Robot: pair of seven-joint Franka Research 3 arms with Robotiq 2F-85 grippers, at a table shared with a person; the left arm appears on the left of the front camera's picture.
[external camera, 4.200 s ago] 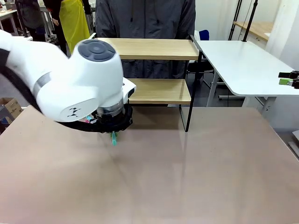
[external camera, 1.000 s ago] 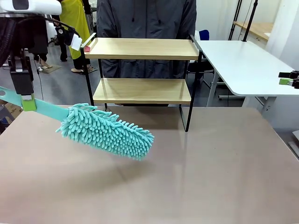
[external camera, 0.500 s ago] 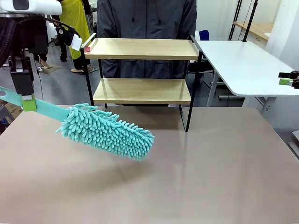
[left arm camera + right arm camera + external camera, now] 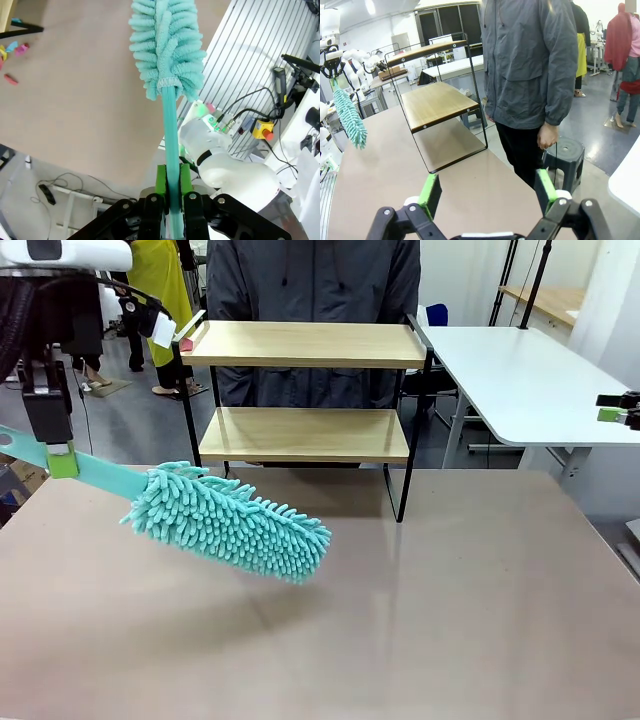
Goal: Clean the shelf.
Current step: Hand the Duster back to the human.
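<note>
Right, my left gripper (image 4: 58, 462) is clamped on the teal duster (image 4: 228, 521) at near left, the shelf (image 4: 305, 390) at the table's far edge. My right gripper (image 4: 487, 192) gapes empty. No readable labels; coloured bits (image 4: 12, 50) by the frame's foot are possibly scraps.

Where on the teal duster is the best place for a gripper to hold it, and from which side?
Grip the flat, narrow handle near its end, jaws across its thin faces, as the left gripper does; the fluffy head is soft and gives no firm hold.
</note>
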